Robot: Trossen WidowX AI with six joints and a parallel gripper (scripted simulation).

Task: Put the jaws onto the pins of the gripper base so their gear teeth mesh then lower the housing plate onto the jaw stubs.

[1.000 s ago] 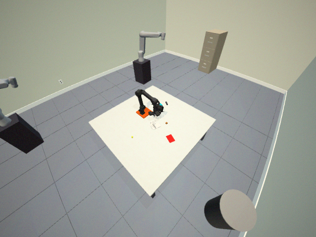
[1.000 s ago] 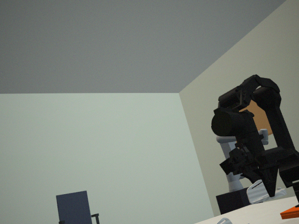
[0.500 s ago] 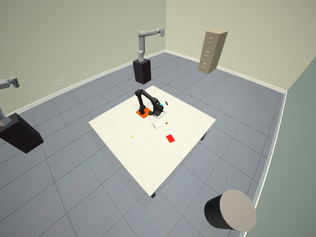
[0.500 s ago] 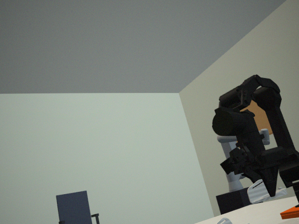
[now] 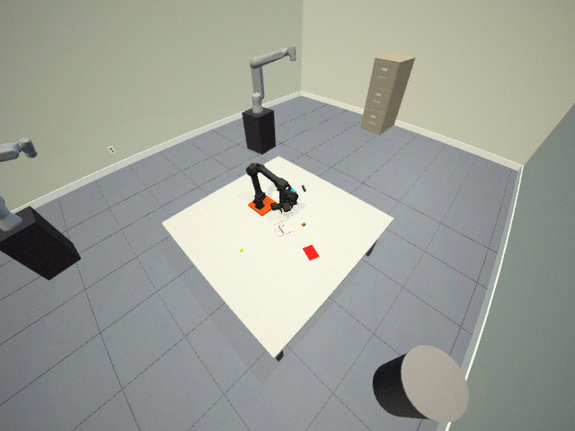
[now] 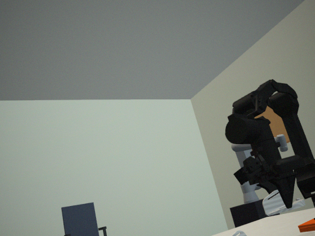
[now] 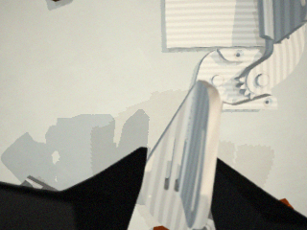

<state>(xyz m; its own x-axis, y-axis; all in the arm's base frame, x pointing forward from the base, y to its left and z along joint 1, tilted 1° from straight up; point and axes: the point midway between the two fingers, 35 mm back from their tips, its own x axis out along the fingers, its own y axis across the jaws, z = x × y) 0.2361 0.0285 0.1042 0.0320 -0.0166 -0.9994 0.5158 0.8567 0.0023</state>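
Observation:
My gripper [image 5: 286,209] [image 6: 281,199] [image 7: 176,158] is shut on a white, ridged jaw [image 6: 272,203] [image 7: 163,192], whose narrow end points up in the wrist view. The white gripper base [image 7: 206,67] lies flat on the table beyond it. The other jaw [image 7: 283,19] appears to sit on the base's right pin, with its gear teeth facing left. The left pin [image 7: 218,79] shows just beyond the held jaw's tip. A flat white ridged rectangle [image 7: 206,24] adjoins the base; I cannot tell whether it is the housing plate.
On the white table [image 5: 274,287] are a red square [image 5: 311,252], a yellow ball [image 5: 241,250], a small brown thing [image 5: 304,224], a dark block [image 5: 304,188] and a cyan thing [image 5: 293,189] beside the arm. Faint pale parts lie in front of the arm. The arm stands on an orange plate [image 5: 263,212].

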